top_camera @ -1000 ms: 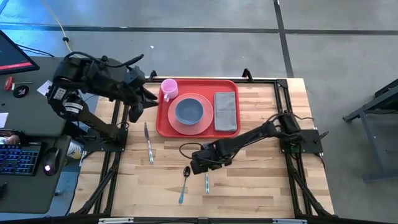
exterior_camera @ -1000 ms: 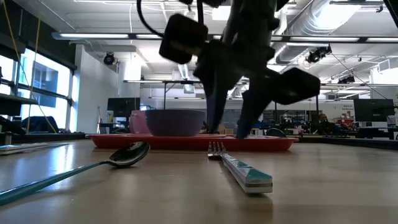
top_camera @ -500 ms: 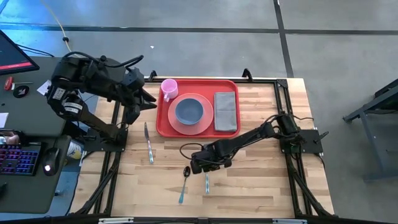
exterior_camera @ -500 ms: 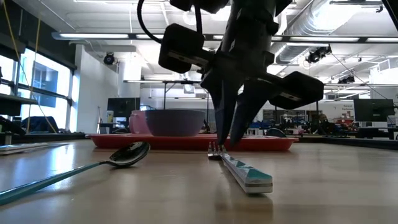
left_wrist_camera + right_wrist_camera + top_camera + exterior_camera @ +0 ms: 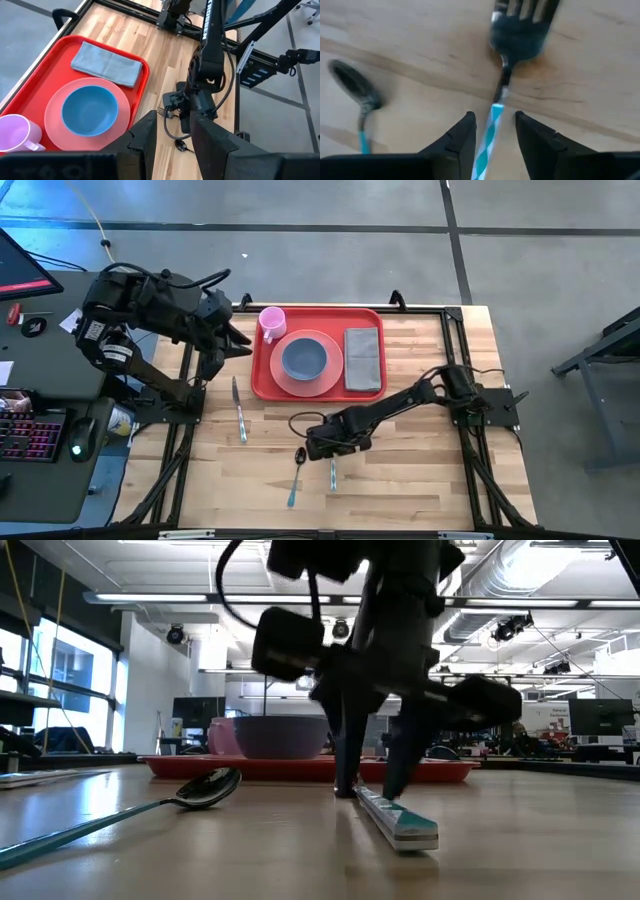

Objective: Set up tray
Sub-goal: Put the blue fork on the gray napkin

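The large bright red rectangular plastic tray [image 5: 262, 380] lies on the wooden tabletop [image 5: 420, 480], at its far side. In the tray stand a round salmon-pink plate [image 5: 318, 384] carrying a blue bowl [image 5: 303, 359], a folded grey cloth [image 5: 363, 358] on the side of the plate towards the right arm, and a pink mug [image 5: 272, 321] in the tray's far corner towards the left arm.

On the bare wood on the near side of the tray lie three pieces of cutlery. A knife with a teal handle [image 5: 239, 412] lies nearest the tray's left near corner. A spoon with a teal handle [image 5: 296, 473] lies farther out from the tray, and a fork with a teal-and-white handle [image 5: 332, 472] lies just beside the spoon.

The right gripper [image 5: 327, 446] is down at the fork's head end, its jaws parted and straddling the fork's neck [image 5: 501, 85]; the tips sit on either side of it, not clamped.

The left gripper [image 5: 240, 340] hangs beside the tray's left edge, near the mug, jaws part open and holding nothing.
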